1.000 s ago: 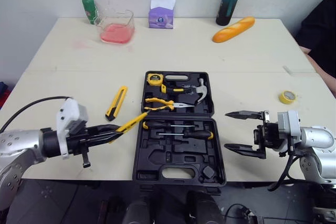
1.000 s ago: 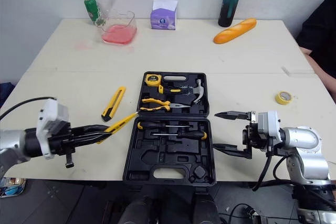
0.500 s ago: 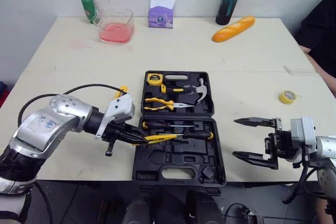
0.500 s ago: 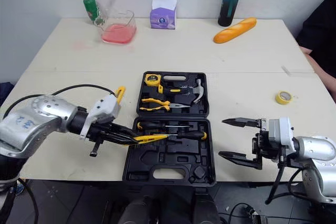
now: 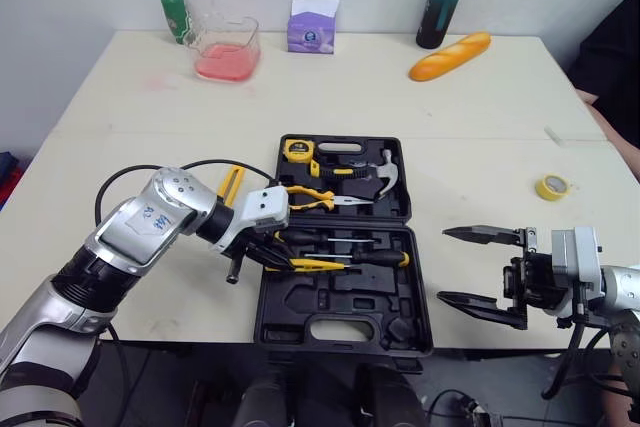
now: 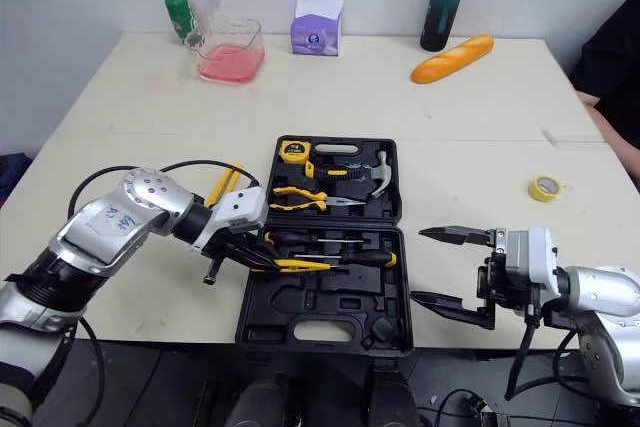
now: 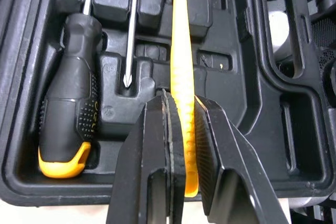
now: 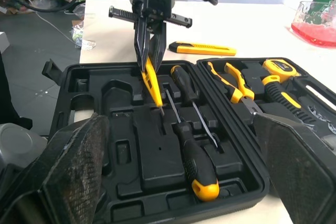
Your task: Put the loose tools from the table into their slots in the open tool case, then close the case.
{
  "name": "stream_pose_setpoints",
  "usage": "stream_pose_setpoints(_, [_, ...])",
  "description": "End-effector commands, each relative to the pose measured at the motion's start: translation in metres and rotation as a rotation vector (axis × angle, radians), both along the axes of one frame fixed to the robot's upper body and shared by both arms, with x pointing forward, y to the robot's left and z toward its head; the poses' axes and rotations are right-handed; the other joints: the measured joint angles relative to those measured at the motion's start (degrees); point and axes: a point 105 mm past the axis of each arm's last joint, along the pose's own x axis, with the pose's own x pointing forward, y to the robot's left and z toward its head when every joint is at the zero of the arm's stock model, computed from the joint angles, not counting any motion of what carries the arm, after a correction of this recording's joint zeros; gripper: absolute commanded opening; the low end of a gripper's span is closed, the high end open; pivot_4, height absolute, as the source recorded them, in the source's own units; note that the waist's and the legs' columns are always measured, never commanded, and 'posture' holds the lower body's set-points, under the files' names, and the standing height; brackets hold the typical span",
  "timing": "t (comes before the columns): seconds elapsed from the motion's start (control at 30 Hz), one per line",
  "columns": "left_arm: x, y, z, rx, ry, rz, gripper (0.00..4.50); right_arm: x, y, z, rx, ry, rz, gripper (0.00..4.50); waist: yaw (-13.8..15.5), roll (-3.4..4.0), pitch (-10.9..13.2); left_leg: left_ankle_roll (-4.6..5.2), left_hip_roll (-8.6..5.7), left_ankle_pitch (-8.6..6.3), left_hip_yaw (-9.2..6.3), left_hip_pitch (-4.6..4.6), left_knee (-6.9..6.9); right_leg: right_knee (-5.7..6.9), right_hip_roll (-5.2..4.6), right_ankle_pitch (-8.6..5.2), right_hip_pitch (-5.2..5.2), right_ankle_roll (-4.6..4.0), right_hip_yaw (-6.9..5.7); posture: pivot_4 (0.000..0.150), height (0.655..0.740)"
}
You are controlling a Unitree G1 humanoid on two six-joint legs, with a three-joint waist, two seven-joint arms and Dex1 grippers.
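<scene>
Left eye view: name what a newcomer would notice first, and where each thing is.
The open black tool case lies mid-table near the front edge, with a yellow utility knife loose on its left. The left gripper, shut on a slim yellow tool, holds it low over the case's nearer half. The right gripper hangs wide open just right of the case.

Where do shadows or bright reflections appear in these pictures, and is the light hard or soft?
Left eye view: soft, even light; the bread throws only a faint shadow on the table, and the hammer head shines a little. Left wrist view: the tool case slots lie in shade, while the yellow tool is brightly lit.
</scene>
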Motion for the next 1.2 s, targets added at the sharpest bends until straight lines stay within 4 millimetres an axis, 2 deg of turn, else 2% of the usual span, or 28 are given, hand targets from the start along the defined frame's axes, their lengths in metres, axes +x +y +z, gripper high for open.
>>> stream_pose_setpoints(0.03, [0.001, -0.005, 0.004, 0.015, -0.027, -0.027, 0.05, -0.003, 0.002, 0.010, 0.007, -0.037, 0.008, 4.50, 0.0, 0.00, 0.0, 0.00, 0.00, 0.00, 0.00, 0.00, 0.01, 0.00, 0.00, 0.00, 0.00, 0.00, 0.00, 0.150, 0.7400])
stream_pose_setpoints(0.4, [0.008, -0.008, -0.008, 0.061, -0.025, 0.000, 0.05, -0.003, 0.004, 0.009, 0.021, -0.042, 0.006, 4.50, 0.1, -0.01, 0.0, 0.02, 0.00, -0.01, -0.02, -0.03, 0.15, 0.07, 0.00, 0.00, 0.02, 0.01, -0.01, 0.150, 0.7400])
stream_pose_setpoints(0.7, [0.001, -0.008, -0.008, 0.066, -0.007, -0.040, 0.05, -0.005, 0.000, 0.006, 0.018, -0.039, 0.002, 4.50, 0.0, -0.01, 0.0, 0.04, 0.00, -0.02, -0.04, -0.03, 0.22, 0.12, 0.00, 0.00, 0.04, 0.01, -0.02, 0.150, 0.7400])
stream_pose_setpoints(0.73, [0.002, -0.010, -0.007, 0.046, -0.019, -0.043, 1.07, -0.005, 0.000, 0.006, 0.019, -0.038, 0.002, 4.50, 0.1, -0.01, 0.0, 0.04, 0.00, -0.03, -0.04, -0.03, 0.22, 0.12, 0.00, 0.00, 0.04, 0.01, -0.01, 0.150, 0.7400])
stream_pose_setpoints(0.77, [0.003, -0.012, -0.005, 0.032, -0.027, -0.045, 1.38, -0.005, 0.000, 0.006, 0.020, -0.037, 0.001, 4.50, 0.1, -0.01, 0.0, 0.04, 0.00, -0.03, -0.04, -0.03, 0.22, 0.12, 0.00, 0.00, 0.04, 0.01, -0.01, 0.150, 0.7400])
stream_pose_setpoints(0.83, [0.003, -0.014, 0.000, 0.002, -0.035, -0.053, 2.30, -0.006, -0.001, 0.005, 0.018, -0.035, 0.002, 4.50, 0.1, -0.01, 0.0, 0.04, 0.00, -0.03, -0.05, -0.04, 0.24, 0.14, 0.00, 0.00, 0.04, 0.01, -0.02, 0.150, 0.7400])
stream_pose_setpoints(1.2, [0.000, -0.016, 0.014, -0.075, -0.084, -0.108, 2.30, -0.007, -0.002, 0.002, 0.025, -0.025, 0.006, 4.50, 0.0, -0.01, 0.0, 0.06, 0.02, -0.04, -0.07, -0.07, 0.30, 0.17, -0.01, 0.00, 0.04, 0.01, -0.03, 0.150, 0.7400])
